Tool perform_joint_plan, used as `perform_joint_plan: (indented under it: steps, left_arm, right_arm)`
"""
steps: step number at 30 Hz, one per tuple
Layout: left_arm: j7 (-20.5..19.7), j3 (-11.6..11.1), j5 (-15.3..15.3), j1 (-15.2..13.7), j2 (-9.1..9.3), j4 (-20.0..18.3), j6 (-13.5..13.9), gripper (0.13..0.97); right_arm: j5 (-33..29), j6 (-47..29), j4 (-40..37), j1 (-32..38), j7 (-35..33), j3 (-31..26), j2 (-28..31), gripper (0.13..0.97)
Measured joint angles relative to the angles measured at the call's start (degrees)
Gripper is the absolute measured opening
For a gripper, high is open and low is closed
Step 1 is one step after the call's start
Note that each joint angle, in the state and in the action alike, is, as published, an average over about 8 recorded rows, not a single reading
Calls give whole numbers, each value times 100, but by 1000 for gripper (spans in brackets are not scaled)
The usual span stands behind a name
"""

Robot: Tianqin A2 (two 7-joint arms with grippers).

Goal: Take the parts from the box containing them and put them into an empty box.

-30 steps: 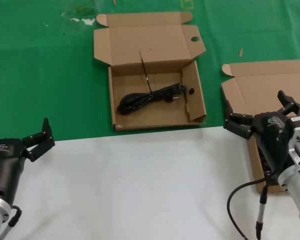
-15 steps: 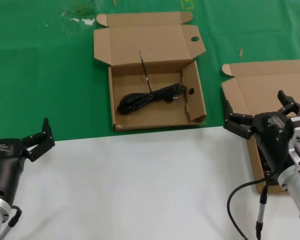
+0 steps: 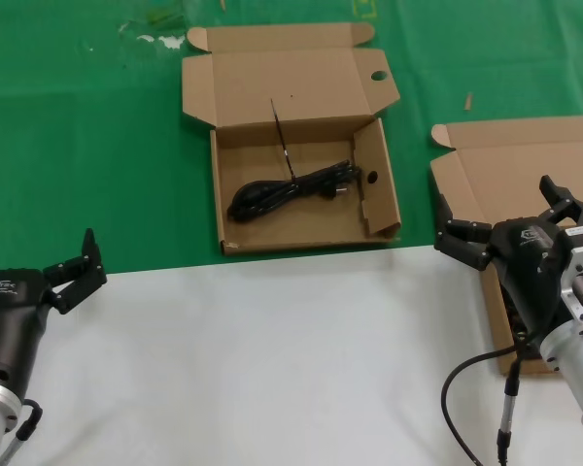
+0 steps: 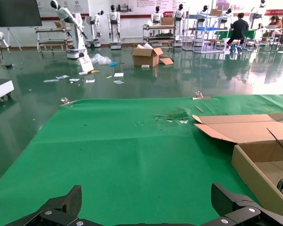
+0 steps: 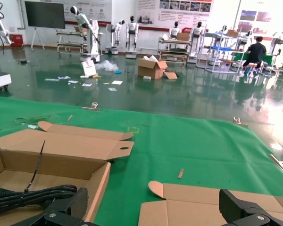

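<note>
Cords are still sitting in the hole-less box (image 3: 486, 184) under the right end effector (image 3: 510, 233), which is hovering spread; it should be descending straight onto a bundle's middle. One cord (image 3: 291, 189) is lying in the holed box (image 3: 369, 218). The left end effector (image 3: 75, 270), spread, is waiting over the counter (image 3: 272, 369).

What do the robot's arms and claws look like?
Both arms are silver metal tubes ending in black casings with a small white logo. The left end effector and right end effector have chunky black fingers. A black cable loops beside the right arm.
</note>
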Motion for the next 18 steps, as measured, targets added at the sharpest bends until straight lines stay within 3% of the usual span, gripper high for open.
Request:
perform_joint_plan:
  steps: [18]
  left_arm:
    - [0,0,0,0,0,0,0,966]
  right_arm:
    - [0,0,0,0,0,0,0,966]
